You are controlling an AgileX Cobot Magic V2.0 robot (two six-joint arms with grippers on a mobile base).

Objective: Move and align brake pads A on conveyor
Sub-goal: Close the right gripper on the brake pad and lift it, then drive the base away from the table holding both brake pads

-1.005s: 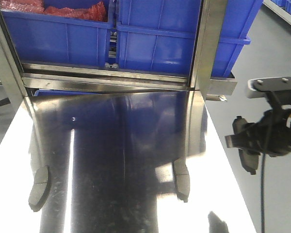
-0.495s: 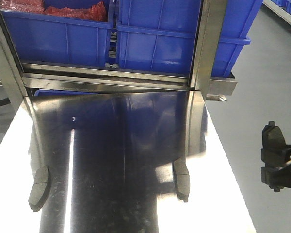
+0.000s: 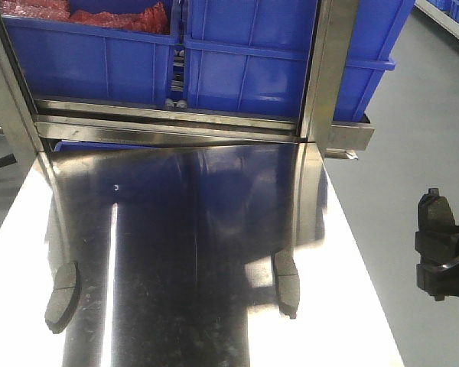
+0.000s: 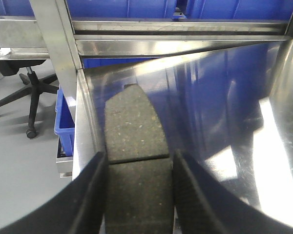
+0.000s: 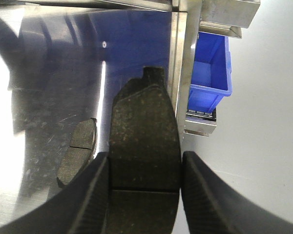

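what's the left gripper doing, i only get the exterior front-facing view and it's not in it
observer: The left wrist view shows the left gripper shut on a brake pad, one finger on each long side.
operator: where is it
observer: Near the left edge of the steel table; an office chair stands on the floor beyond that edge.
operator: how's the right one gripped
observer: The right wrist view shows the right gripper shut on a second brake pad, with the pad's groove lying between its fingers.
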